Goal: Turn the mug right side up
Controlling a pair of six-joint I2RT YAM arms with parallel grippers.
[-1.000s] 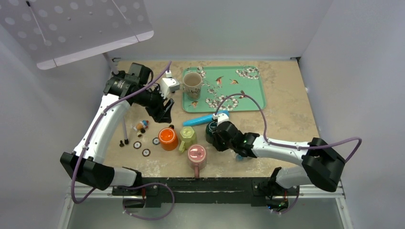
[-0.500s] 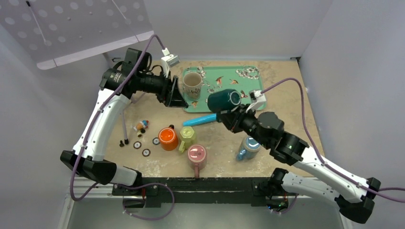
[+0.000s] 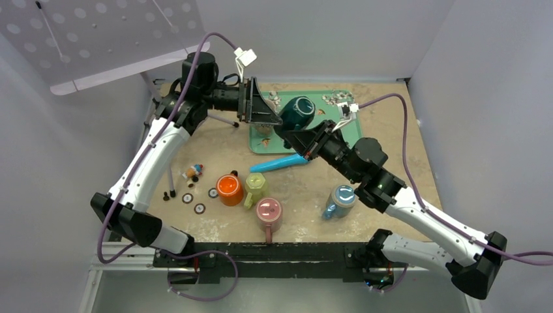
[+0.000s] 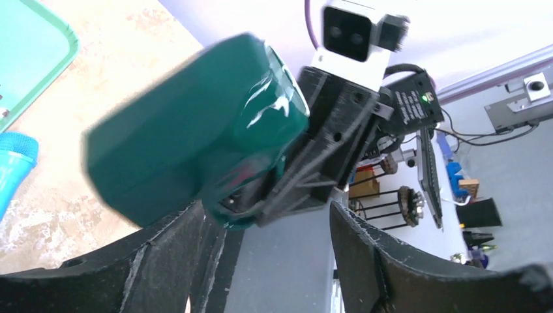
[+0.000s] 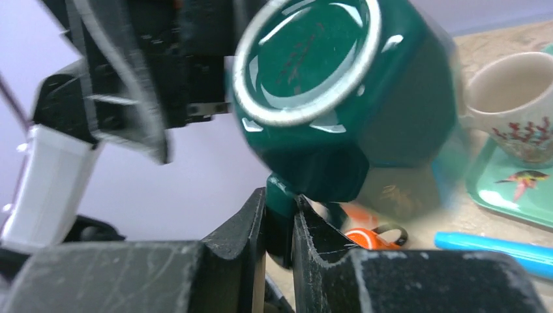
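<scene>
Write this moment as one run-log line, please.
right fingers: shut on handle of green mug | green mug: lifted, tilted | left fingers: open, facing mug

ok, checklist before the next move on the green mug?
1. Right gripper shut on the handle of the dark green glazed mug: ok.
2. Mug lifted off the table: ok.
3. Mug right side up: not ok, tilted, base facing the right wrist camera.
4. Left gripper open, facing the mug: ok.
5. Left fingers touching the mug: cannot tell.
6. Clearance from the beige floral mug on the teal tray: ok.
</scene>
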